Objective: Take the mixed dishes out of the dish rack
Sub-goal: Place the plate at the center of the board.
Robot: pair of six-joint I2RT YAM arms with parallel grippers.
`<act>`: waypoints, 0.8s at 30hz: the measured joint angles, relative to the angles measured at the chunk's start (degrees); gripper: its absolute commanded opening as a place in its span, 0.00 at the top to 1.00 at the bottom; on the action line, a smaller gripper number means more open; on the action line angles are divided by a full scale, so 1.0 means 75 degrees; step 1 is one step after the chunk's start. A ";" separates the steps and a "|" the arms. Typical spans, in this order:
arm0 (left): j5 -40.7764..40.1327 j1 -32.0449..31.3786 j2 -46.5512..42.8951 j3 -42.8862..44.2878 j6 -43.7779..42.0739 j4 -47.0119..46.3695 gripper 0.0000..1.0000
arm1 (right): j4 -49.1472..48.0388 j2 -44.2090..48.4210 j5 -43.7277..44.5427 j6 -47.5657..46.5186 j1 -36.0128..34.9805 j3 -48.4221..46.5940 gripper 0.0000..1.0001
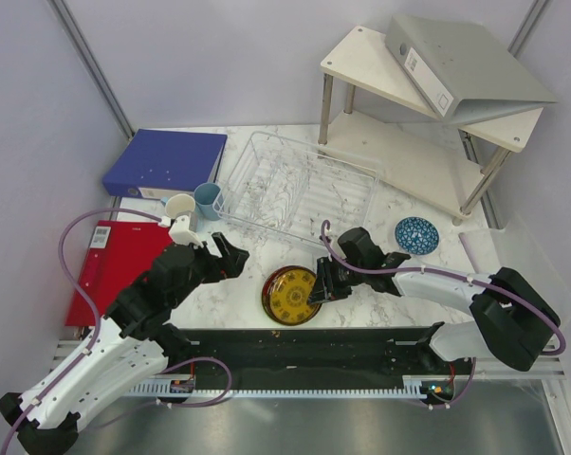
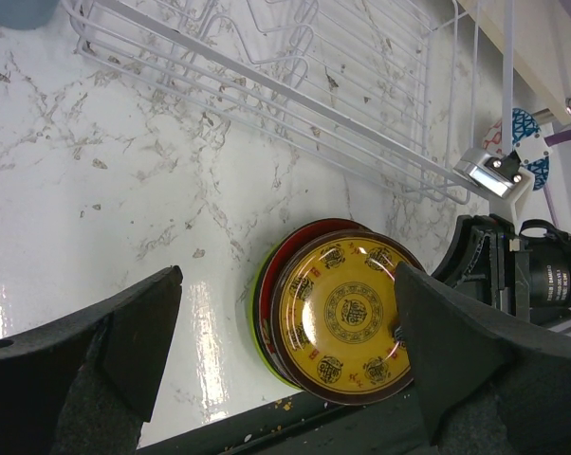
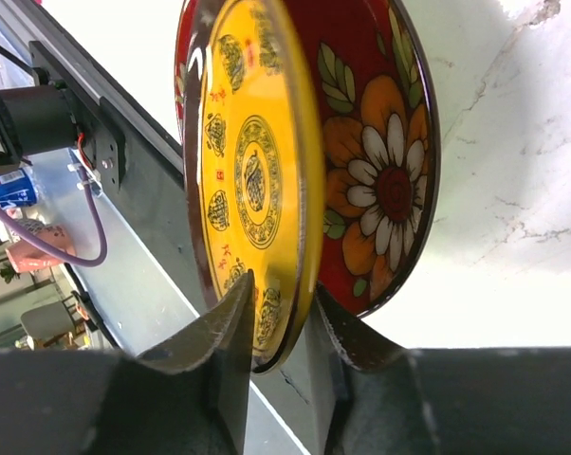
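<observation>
**Q:** Where are the dishes?

**A:** The clear dish rack [image 1: 295, 186] sits at the back middle of the marble tabletop [image 1: 229, 303] with nothing in it. A stack of dishes lies near the front edge, between the two arms. The yellow-brown patterned plate [image 2: 347, 318] is on top, the red bowl [image 3: 380, 171] with painted flowers is under it, and the edge of a lime-green plate [image 2: 256, 327] shows at the bottom. The blue patterned bowl [image 1: 416, 235] stands alone to the right. A light blue cup [image 1: 208, 199] and the cream mug [image 1: 178, 207] stand together just left of the rack.

**Q:** What are the pincers doing?

**A:** The right pincer [image 1: 317, 286] is at the right rim of the stack. Its fingers [image 3: 233, 351] sit close on either side of the yellow-brown plate's edge. I cannot tell whether they are pressing on it. The left pincer [image 1: 230, 258] is spread wide and holds nothing, above bare marble just left of the stack.

**Q:** Anything else around?

**A:** A blue binder [image 1: 167, 163] and a red folder [image 1: 115, 256] lie at the left. A white two-tier shelf [image 1: 361, 62] at the back right carries a grey binder [image 1: 461, 62].
</observation>
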State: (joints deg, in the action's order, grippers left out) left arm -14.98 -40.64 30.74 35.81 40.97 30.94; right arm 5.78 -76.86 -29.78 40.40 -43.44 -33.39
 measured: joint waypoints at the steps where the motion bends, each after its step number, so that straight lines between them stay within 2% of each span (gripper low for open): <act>1: 0.0000 0.0000 0.0000 0.0000 0.0000 0.0000 0.01 | 0.0041 0.0000 0.0012 -0.0012 -0.0006 -0.0017 0.63; 11: 0.0000 0.0000 0.0000 0.0000 0.0003 0.0000 0.01 | 0.0848 0.0099 0.0251 -0.0289 -0.0026 -0.0230 0.57; 24: 0.0000 0.0000 0.0052 0.0000 0.0009 0.0000 0.01 | 0.2509 0.0163 0.0895 -0.0953 -0.0044 -0.0740 0.54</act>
State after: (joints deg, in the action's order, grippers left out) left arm -14.98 -40.64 31.14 35.81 41.04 30.94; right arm 24.60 -75.64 -23.07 33.26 -43.77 -38.94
